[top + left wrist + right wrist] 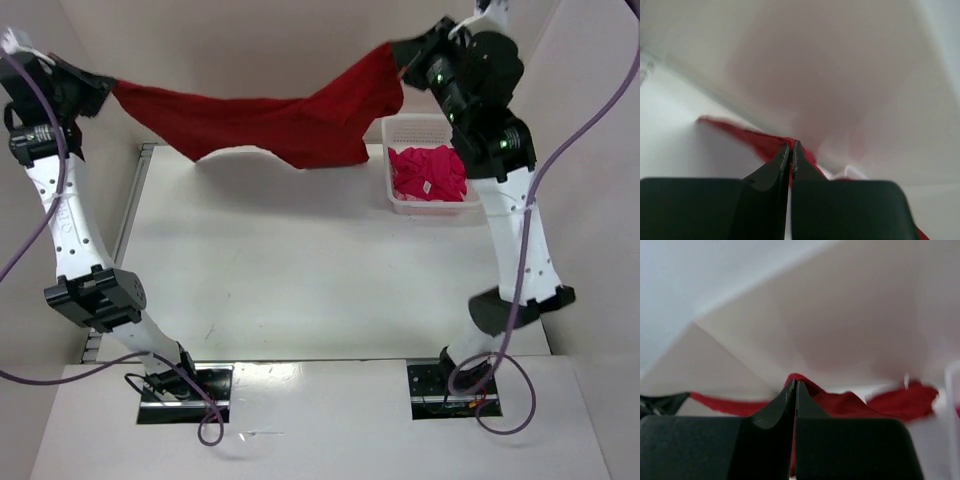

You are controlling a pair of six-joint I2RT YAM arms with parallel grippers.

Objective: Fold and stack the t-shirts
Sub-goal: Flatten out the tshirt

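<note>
Holding the dark red t-shirt [270,125] aloft across the top of the frame, sagging above the counter [300,270]. Pinching one end at upper left with the left tool [106,88], the other at upper right with the right tool [402,56], both clamped tight on cloth. With the magenta-pink t-shirt [428,172] bunched in the white basket [400,128] at right.

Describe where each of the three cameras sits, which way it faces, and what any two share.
Top external: above and behind the arms, looking down at the table; both arms show, holding the dark red t-shirt aloft; a magenta t-shirt lies in the basket.
Left wrist: on the left arm, facing along its shut left gripper, which pinches red cloth.
Right wrist: on the right arm, facing along its shut right gripper across the hanging shirt.
Shared: all three show the dark red t-shirt.
</note>
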